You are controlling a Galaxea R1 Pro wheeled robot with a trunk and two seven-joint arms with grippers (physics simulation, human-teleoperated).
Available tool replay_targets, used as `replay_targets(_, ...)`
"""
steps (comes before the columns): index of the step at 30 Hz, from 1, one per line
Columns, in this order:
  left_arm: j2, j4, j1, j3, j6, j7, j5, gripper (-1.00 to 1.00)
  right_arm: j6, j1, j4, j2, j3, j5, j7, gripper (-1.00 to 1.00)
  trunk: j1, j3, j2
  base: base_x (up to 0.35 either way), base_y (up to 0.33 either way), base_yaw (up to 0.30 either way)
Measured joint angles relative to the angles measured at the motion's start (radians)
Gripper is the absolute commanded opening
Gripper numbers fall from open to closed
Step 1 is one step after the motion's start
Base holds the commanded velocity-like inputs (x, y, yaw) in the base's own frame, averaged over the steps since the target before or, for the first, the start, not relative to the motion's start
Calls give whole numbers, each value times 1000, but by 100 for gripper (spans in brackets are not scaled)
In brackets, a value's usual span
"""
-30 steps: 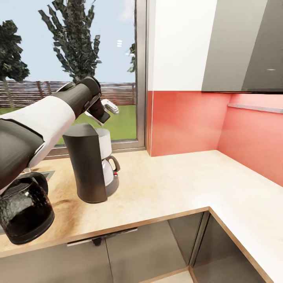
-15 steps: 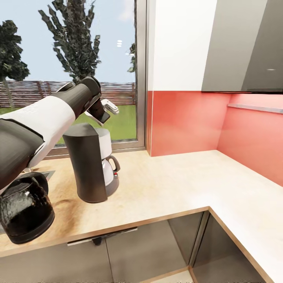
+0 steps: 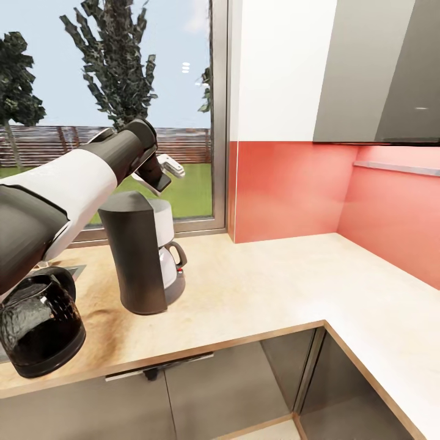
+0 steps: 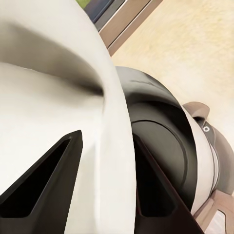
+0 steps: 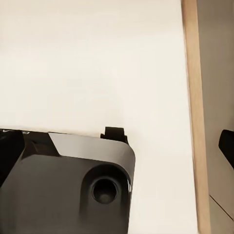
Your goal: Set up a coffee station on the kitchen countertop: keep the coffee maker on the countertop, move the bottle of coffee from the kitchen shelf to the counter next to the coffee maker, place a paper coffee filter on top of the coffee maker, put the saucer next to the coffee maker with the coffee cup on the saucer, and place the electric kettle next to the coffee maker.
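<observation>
Left hand (image 3: 164, 174) grasps the paper coffee filter (image 4: 53, 97) above the coffee maker (image 3: 142, 253); next, lower and release.

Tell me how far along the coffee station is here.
Done: the coffee maker stands on the kitchen countertop, with the electric kettle beside it. In hand: the left gripper holds the paper coffee filter above the machine's top. Left: placing the filter, plus bottle, saucer and cup.
</observation>
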Motion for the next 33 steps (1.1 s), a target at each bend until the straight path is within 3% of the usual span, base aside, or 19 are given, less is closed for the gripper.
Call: replay_targets(33, 0, 2, 0, 1, 0, 0, 1, -100, 0, 0, 0, 0, 0, 0, 0, 100, 0, -4, 0, -15, 0, 0)
